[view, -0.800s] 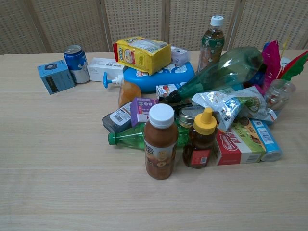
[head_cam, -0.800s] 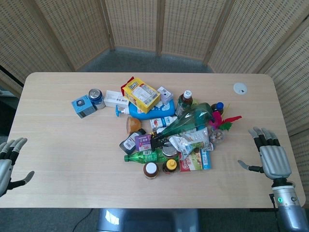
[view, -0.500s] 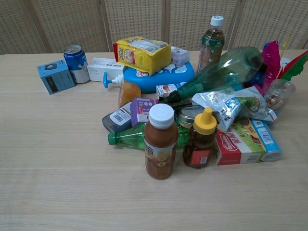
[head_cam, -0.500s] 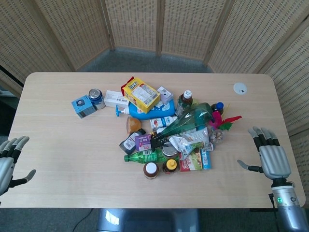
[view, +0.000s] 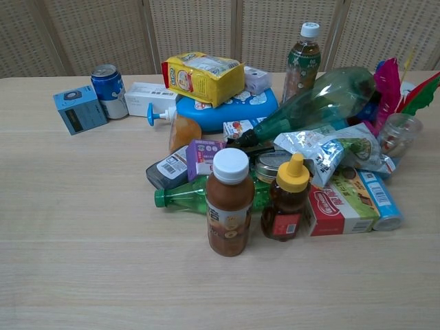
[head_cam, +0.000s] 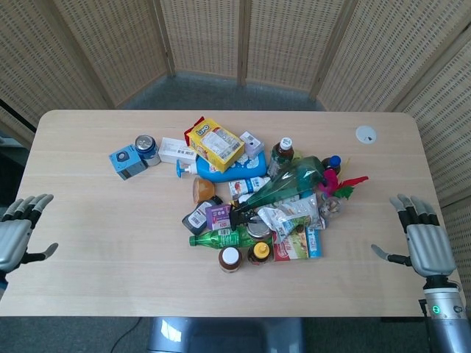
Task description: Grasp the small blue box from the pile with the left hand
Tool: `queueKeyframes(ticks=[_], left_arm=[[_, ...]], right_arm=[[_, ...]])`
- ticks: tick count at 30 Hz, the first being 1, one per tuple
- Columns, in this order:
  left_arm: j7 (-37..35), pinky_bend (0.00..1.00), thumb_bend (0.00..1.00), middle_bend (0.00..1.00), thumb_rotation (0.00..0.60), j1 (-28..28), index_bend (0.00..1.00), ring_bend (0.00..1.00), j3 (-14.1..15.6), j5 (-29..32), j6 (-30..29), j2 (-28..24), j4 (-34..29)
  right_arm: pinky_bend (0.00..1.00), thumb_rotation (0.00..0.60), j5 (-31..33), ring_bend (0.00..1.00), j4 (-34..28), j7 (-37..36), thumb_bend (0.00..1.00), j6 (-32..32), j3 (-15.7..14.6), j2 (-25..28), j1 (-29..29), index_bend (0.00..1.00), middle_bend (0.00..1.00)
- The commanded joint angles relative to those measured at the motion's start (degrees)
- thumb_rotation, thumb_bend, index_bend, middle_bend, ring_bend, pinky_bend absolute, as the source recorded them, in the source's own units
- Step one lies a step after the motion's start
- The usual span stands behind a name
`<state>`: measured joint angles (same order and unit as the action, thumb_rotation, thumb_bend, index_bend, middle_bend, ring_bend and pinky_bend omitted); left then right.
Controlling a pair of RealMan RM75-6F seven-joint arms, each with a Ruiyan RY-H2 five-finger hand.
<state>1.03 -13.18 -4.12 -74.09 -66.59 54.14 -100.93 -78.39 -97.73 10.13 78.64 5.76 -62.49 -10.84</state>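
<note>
Left hand (head_cam: pixel 16 237) empty, fingers spread, off the table's (head_cam: pixel 96 243) near-left edge. Well apart from the small blue box (head_cam: pixel 124 162), lying at the pile's far-left fringe, touching a blue can (head_cam: pixel 146 146). Likely trouble: knocking the can over on the way in, or pushing the box away with a flat, sliding reach. Right hand (head_cam: pixel 425 243) likewise spread, idle by the right edge.
</note>
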Motion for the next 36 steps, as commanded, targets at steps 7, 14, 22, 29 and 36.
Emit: queueKeyframes(ticks=[7, 14, 22, 29, 36], left_arm=[[0.7, 0.0, 0.31, 0.0, 0.6, -10.9, 0.0, 0.0, -4.6, 10.3, 14.7, 7.6, 12.5], [0.4, 0.0, 0.3, 0.0, 0.6, -18.2, 0.0, 0.0, -6.2, 14.3, 24.4, 14.2, 23.3], [0.2, 0.0, 0.3, 0.0, 0.6, -24.3, 0.0, 0.0, -7.5, 16.5, 30.0, 22.1, 34.0], [-0.4, 0.0, 0.3, 0.0, 0.6, -28.5, 0.0, 0.0, -8.5, 18.7, 33.9, 28.5, 43.6], [-1.9, 0.0, 0.3, 0.0, 0.6, -31.8, 0.0, 0.0, -9.7, 20.7, 38.0, 33.3, 51.8]], right_arm=[[0.0, 0.389, 1.0, 0.0, -0.1, -0.4, 0.18, 1.4, -0.1, 1.2, 1.6, 0.0, 0.0], [0.0, 0.385, 2.0, 0.0, -0.7, -0.2, 0.18, 2.5, 0.3, 2.8, 2.7, 0.0, 0.0], [0.0, 0.39, 3.4, 0.0, -1.1, 0.2, 0.18, 3.1, 0.5, 3.9, 3.8, 0.0, 0.0], [0.0, 0.388, 4.6, 0.0, -2.0, 1.0, 0.18, 4.0, 0.9, 4.8, 4.6, 0.0, 0.0], [0.0, 0.388, 5.5, 0.0, -2.9, 1.6, 0.18, 5.6, 1.0, 5.3, 5.9, 0.0, 0.0]])
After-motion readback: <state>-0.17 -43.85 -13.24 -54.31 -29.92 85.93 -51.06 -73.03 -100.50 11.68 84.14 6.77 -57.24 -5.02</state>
